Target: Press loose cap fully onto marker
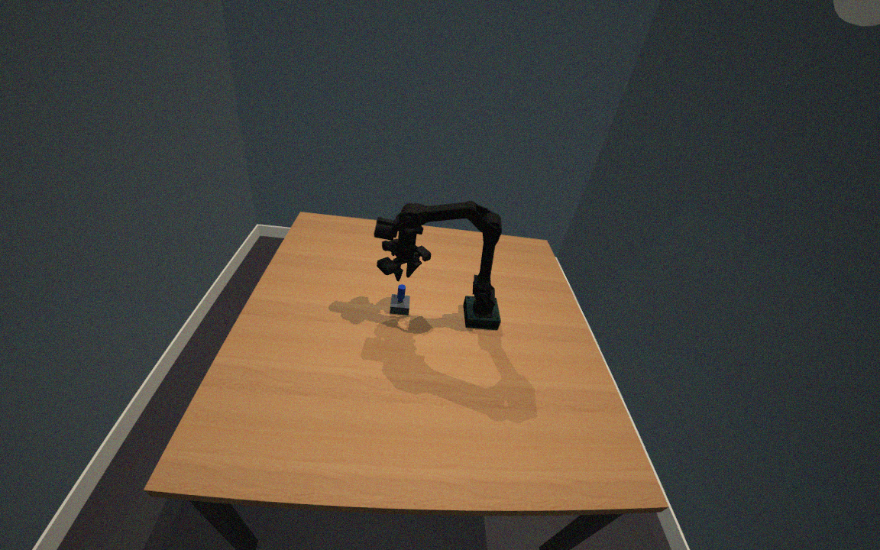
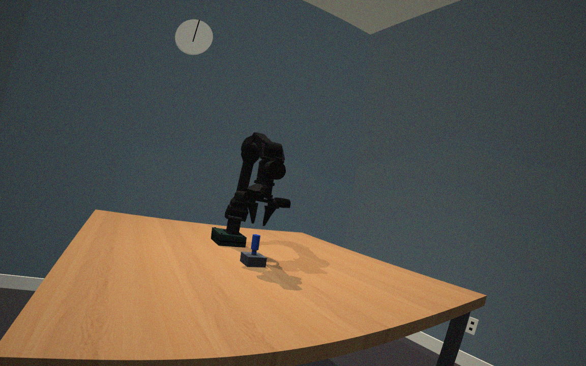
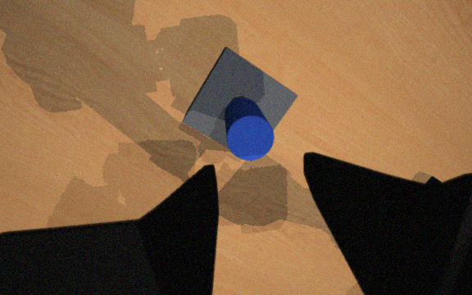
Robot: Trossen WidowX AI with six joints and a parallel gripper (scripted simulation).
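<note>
- We've got the holder block [image 2: 253,259] sitting around the middle of the wooden table [image 1: 388,424], well in from every edge, so there's open wood on all sides of it.
- The arm's base [image 1: 482,315] is the closest thing to the block, just off to one side. The two are apart, not touching.
- The table's far edge is behind the arm, and the near curved edge is well away from the block.
- The gripper [image 2: 260,213] hangs in the air above the block, with a plain gap between its tips and the blue cap [image 3: 250,137].
- The claw is partly spread with nothing between the fingers. In the wrist view we see bare wood and shadow in the gap, and neither finger touches anything.
- The cap sits on top of the marker [image 2: 255,248], which stands upright in the block. From the wrist view we look almost straight down on the cap's round top.
- How far down the cap is seated, we can't tell.
- No brands, labels or writing we can read on any of it.
</note>
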